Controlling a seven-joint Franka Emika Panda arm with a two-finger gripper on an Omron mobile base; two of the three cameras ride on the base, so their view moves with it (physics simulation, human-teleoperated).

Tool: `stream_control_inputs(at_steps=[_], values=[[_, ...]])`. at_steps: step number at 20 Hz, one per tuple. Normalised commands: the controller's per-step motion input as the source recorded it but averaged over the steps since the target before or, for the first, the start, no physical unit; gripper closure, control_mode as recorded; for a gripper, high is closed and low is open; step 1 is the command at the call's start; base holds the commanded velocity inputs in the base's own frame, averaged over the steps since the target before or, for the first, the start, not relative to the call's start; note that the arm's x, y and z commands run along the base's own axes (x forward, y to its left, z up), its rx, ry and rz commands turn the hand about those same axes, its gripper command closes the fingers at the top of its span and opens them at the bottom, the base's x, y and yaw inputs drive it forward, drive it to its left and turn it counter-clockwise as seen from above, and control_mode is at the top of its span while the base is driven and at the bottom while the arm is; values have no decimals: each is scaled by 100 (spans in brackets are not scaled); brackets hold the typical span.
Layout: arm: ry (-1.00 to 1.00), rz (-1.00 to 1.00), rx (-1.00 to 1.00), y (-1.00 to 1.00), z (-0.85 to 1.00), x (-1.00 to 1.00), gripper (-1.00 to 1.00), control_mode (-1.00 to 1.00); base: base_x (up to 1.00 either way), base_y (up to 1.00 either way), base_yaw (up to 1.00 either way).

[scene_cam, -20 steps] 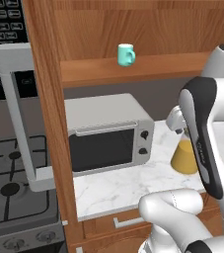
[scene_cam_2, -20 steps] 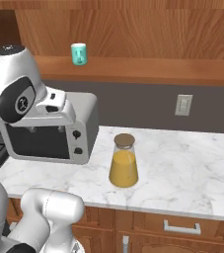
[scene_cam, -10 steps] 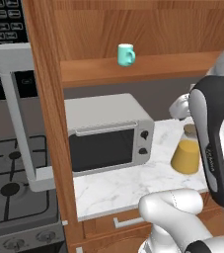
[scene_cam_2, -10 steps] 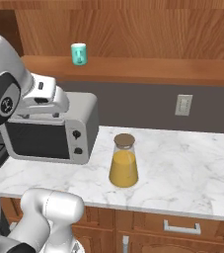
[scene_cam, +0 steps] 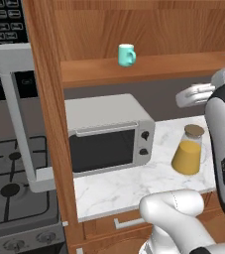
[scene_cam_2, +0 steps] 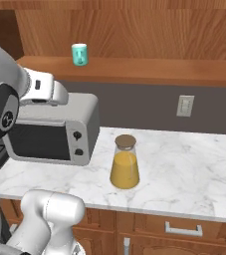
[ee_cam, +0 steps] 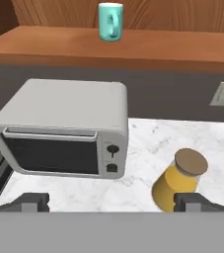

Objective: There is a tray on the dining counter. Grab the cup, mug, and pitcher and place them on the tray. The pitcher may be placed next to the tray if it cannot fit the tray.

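The teal mug (scene_cam: 126, 54) (scene_cam_2: 79, 54) (ee_cam: 110, 21) stands on a wooden shelf (scene_cam_2: 159, 70) above the marble counter. The pitcher (scene_cam: 188, 151) (scene_cam_2: 124, 162) (ee_cam: 180, 180), a glass carafe of orange liquid with a cork lid, stands upright on that counter to the right of a toaster oven. My gripper (ee_cam: 113, 202) is open wide and holds nothing. It hovers in front of the oven and pitcher, well short of both, and the pitcher sits just above its right fingertip (ee_cam: 195, 201) in the hand view. The tray, the cup and the dining counter are out of view.
A white toaster oven (scene_cam: 109, 134) (scene_cam_2: 55, 132) (ee_cam: 64, 128) takes up the counter's left part. Left of a wooden upright are a stove (scene_cam: 10, 191) and a large grey door (scene_cam: 20, 114) handle. A wall outlet (scene_cam_2: 185, 105) is behind the pitcher. Bare marble lies to the right.
My arm has swung aside and the hand has risen toward shelf height, so the pitcher, half hidden before in the left base view, shows fully. Mug and pitcher have not moved.
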Motion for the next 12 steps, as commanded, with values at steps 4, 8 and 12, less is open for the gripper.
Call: stream_control_inputs(at_steps=[4, 8, 12], values=[[-20, 0, 8, 0, 27, 4, -100, -100, 0, 0, 0], [-1, 4, 4, 2, 31, 32, -100, -100, 0, 0, 0], [0, 6, 0, 13, 15, 47, -100, -100, 0, 0, 0]])
